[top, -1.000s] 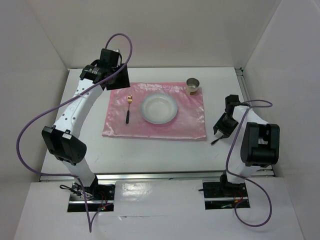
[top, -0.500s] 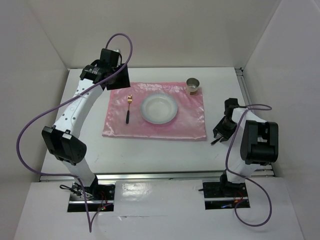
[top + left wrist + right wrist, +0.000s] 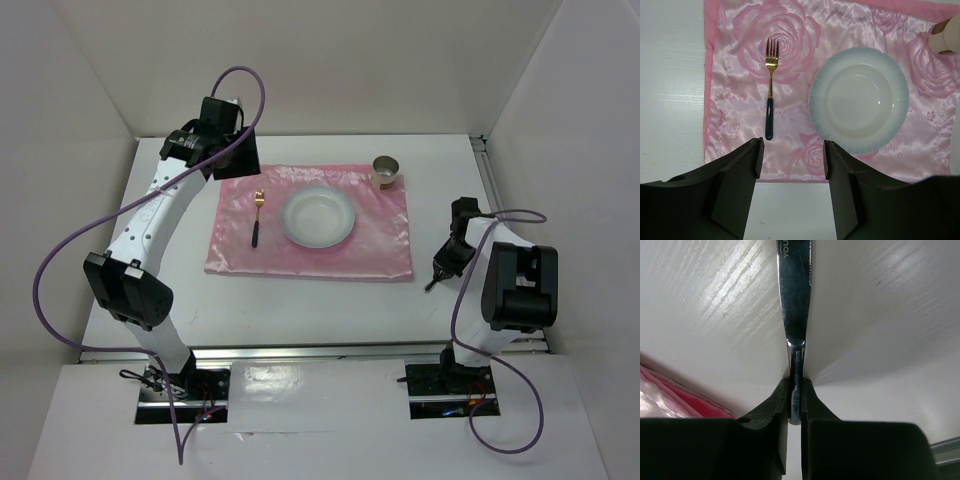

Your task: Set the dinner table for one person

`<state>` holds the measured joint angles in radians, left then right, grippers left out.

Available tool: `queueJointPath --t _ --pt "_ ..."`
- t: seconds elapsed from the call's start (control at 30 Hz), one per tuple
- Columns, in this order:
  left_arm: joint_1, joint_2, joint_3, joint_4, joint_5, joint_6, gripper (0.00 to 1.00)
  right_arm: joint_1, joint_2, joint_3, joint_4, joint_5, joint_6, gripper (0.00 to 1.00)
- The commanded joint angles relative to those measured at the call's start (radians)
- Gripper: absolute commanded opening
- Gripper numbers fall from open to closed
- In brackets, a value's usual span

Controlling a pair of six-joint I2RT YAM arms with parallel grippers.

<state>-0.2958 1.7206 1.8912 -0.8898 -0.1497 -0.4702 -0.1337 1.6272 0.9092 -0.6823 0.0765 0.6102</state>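
Right gripper (image 3: 795, 390) low at the right side of the white desk (image 3: 320, 300), jaws pinched narrow on a thin silver utensil (image 3: 795, 290). Its serrated edge shows, so it is a knife, and its shiny flat part runs away from the jaws, lying on the desk. In the top view this gripper (image 3: 440, 268) sits just off the right edge of the pink satin cloth (image 3: 725, 100), not over it. Left gripper (image 3: 792, 155) is up above the near edge of the cloth, jaws wide, nothing between them. On the cloth: a fork (image 3: 771, 75) with gold tines and a dark handle lies left of the plate (image 3: 860, 100), apart from it, tines pointing away from the camera. The plate is pale, empty, about mid-cloth. A small cup (image 3: 386, 171) stands upright at the far right corner of the cloth. The cloth lies flat in the middle of the desk, with bare white surface on all sides of it.
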Motion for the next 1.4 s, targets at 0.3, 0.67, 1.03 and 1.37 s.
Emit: queueJointPath --t 0.3,0.67,1.03,1.37 --pt "0.006 -0.023 0.0 0.017 -0.001 0.019 0.68 -0.004 -0.078 -0.05 0.101 0.066 -0.021 0.02" --pt "0.006 -0.023 0.019 0.008 -0.011 0.019 0.68 0.005 -0.185 0.013 0.047 0.075 -0.012 0.02" --pt "0.006 -0.023 0.028 0.008 -0.011 0.019 0.68 0.221 -0.141 0.24 -0.065 0.147 -0.061 0.02" --pt "0.015 -0.023 0.028 0.008 -0.011 0.019 0.68 0.407 0.068 0.398 -0.079 0.048 -0.142 0.02"
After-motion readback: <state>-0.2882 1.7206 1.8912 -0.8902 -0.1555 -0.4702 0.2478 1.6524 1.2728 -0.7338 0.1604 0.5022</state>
